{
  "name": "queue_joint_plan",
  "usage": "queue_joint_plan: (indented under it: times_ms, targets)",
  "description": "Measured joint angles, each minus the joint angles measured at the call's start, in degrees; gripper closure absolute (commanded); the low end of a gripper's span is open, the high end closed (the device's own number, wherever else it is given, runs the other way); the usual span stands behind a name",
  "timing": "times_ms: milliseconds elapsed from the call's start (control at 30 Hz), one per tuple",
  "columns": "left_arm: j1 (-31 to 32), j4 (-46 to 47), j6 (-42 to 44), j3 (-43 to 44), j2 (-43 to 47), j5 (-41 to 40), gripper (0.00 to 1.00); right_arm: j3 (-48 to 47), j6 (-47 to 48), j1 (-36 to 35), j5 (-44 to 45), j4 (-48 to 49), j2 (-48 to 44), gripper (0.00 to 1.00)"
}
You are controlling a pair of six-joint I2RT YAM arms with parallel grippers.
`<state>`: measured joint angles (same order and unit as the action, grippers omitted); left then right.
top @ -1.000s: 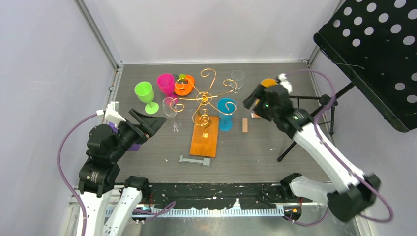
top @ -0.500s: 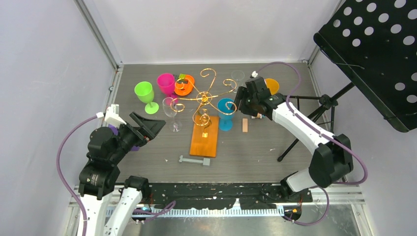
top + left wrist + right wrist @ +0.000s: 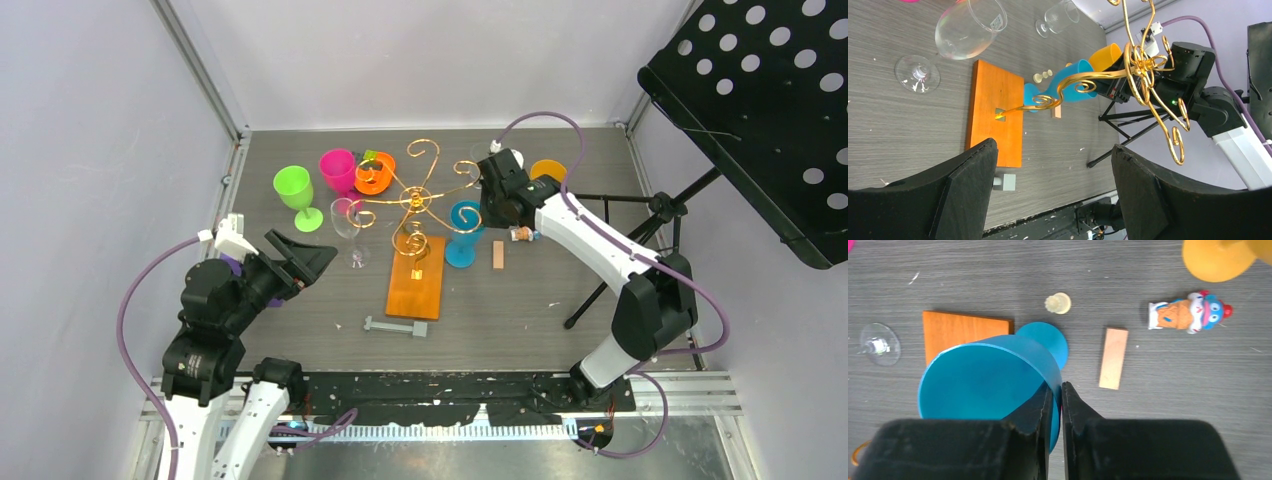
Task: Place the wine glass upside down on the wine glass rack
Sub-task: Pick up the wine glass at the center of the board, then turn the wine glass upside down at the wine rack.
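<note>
**Top view:** the right gripper (image 3: pixel 479 212) is pinching the rim of the blue wine glass (image 3: pixel 459 240), which is standing on the table (image 3: pixel 560 300) just beside the gold rack (image 3: pixel 415 197).
**Left wrist view:** the left gripper (image 3: pixel 1054 148) is gaping wide, holding nothing.
**Right wrist view:** fingers (image 3: pixel 1034 412) are clamping the glass wall between them.
</note>
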<state>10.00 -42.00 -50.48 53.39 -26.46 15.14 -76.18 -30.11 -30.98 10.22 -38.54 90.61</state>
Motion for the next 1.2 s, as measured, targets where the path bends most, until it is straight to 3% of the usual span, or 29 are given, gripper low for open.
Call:
queue_joint_plan:
  times_ms: [533,933,1200]
  targets:
    - [0.00,-0.04,0.00,-0.83,0.13,-0.13,0.18,-2.01,3.02,-0.09,10.08,-9.16,-1.29,0.94]
    - [0.00,-1.53,1.07,0.35,0.13,-1.14,0.18,-1.92,2.21,-0.09,13.11,-12.22,-21.18,0.94]
    - [0.00,-3.78,3.82,8.90,-0.46,-3.76,0.16,-3.67,2.14,-0.09,17.44,-15.13,-33.42,0.94]
